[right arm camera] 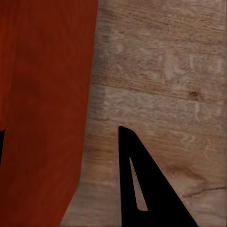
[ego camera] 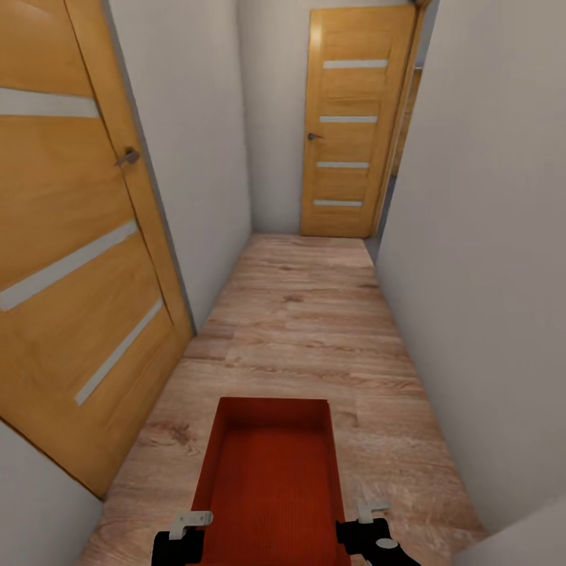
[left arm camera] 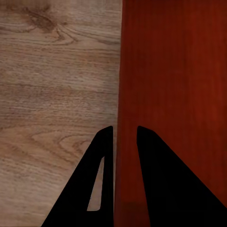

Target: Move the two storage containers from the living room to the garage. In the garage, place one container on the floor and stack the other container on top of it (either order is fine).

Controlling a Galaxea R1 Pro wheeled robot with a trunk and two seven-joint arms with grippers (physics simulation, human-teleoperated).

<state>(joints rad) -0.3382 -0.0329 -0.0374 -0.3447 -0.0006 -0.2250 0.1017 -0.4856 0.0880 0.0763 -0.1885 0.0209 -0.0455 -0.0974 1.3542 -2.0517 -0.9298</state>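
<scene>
Right, I have one orange-red storage container (ego camera: 271, 479) carried low in front of me, at about six o'clock in the head view, its long axis running toward twelve. It is topless, its walls flare outward, and the finely ribbed inside holds nothing that I can see. Whether a second tub is nested under it I cannot tell.

My left gripper (left arm camera: 125, 135) sits at the tub's seven o'clock edge; in the left wrist view its two dark fingers (left arm camera: 97, 184) straddle the container's rim wall, one outside over the planks, one over the red interior, clamped on that wall. My right gripper (ego camera: 369, 534) is at the five o'clock edge. In the right wrist view one finger (right arm camera: 142, 189) stands outside the wall over the floor and only a sliver of the other shows at the frame's edge, so I cannot tell how firmly it grips.

Below the tub is a light wood-plank floor (ego camera: 306, 314) in a narrow hallway with plain pale walls (ego camera: 479, 275). An open wooden door (ego camera: 350, 126) with pale horizontal strips stands at twelve o'clock; a closed one like it (ego camera: 71, 259) lines the wall at nine to ten o'clock.
</scene>
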